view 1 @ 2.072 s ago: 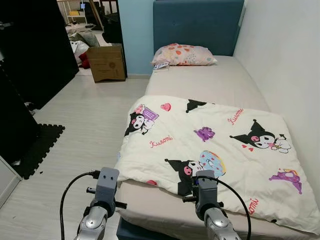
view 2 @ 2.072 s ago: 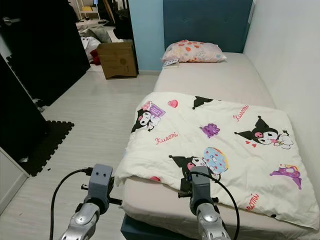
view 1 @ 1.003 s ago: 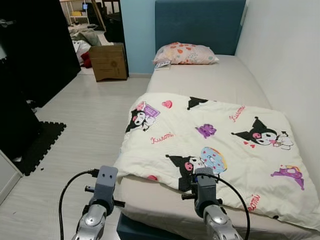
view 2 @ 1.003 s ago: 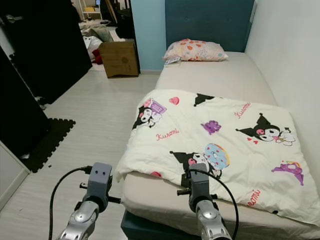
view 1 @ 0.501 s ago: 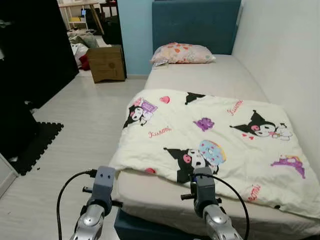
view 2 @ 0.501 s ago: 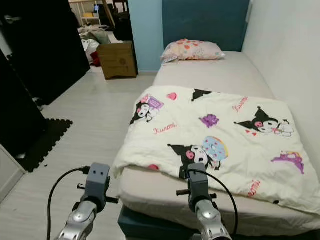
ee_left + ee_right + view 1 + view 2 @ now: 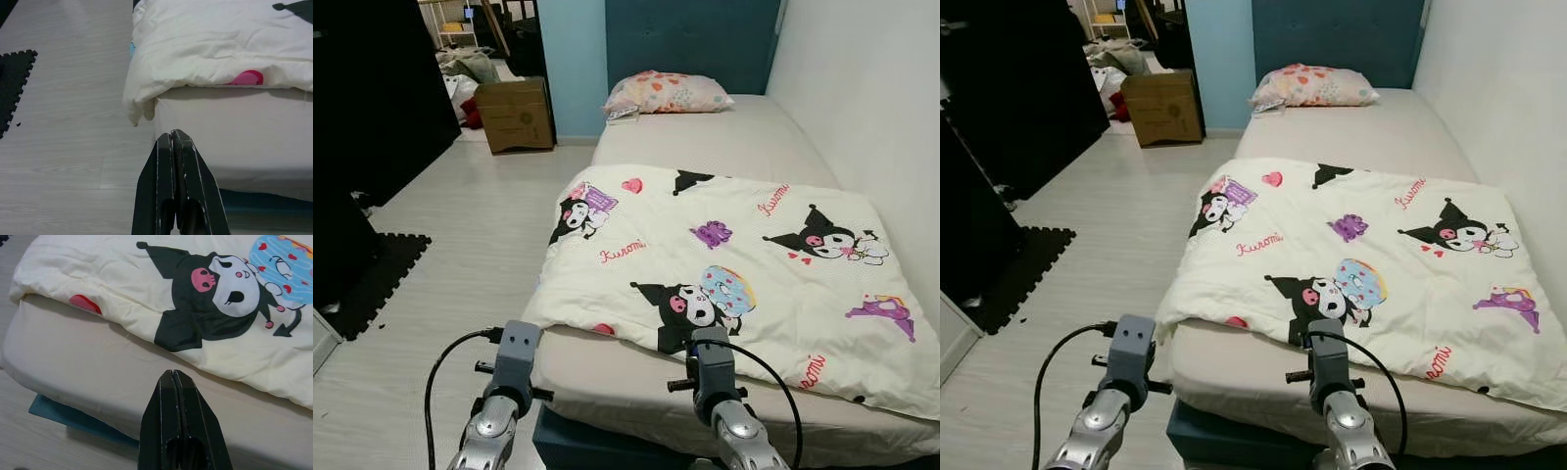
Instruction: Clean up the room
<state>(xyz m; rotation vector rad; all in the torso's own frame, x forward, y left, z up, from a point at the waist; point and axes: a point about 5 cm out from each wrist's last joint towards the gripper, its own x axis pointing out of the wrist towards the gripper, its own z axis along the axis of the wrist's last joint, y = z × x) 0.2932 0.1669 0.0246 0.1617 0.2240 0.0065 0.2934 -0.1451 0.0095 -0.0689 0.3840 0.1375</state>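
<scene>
We're at the foot of the bed (image 7: 724, 147); the cartoon-print duvet (image 7: 724, 264) lies spread over its near half, one corner drooping off the left edge, pillow (image 7: 668, 92) at the headboard. Left gripper (image 7: 172, 139) and right gripper (image 7: 172, 378) both fingers pressed together, holding nothing, right one over the mattress edge just short of the duvet, left one by the drooping corner

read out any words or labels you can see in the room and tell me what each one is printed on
"Kuromi" in red script, repeated on the cream cartoon-print blanket: near its left side, by its upper right, and at its bottom right edge, that last one partly cut off.
Cardboard box: markings too small to read.
</scene>
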